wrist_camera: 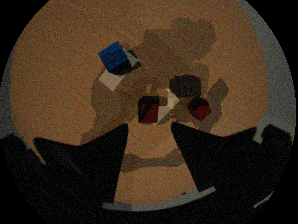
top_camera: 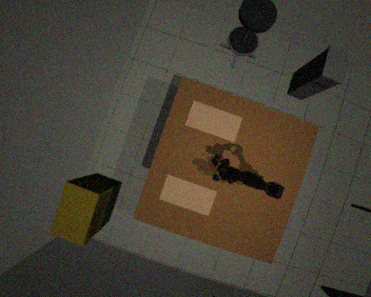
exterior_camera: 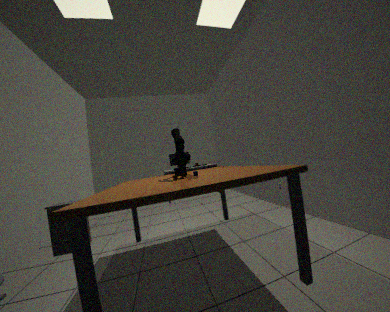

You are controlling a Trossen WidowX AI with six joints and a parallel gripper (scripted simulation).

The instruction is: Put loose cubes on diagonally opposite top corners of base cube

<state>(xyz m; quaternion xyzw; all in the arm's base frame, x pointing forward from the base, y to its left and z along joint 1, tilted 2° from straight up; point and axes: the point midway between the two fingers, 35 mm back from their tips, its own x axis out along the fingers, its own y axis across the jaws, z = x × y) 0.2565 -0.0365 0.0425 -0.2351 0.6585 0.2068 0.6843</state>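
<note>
My claw (wrist_camera: 152, 141) hangs above the orange table (wrist_camera: 60, 50) with its two dark fingers spread partway and nothing between them. Just ahead of the gap between my fingertips sits a dark red cube (wrist_camera: 150, 108). A second red cube (wrist_camera: 200, 110) lies directly to the right of it, near but apart. The blue cube (wrist_camera: 117, 56) stands farther ahead, off to the left. From overhead, my arm (top_camera: 246, 178) stretches across the tabletop towards the cubes, which are small and dim there.
</note>
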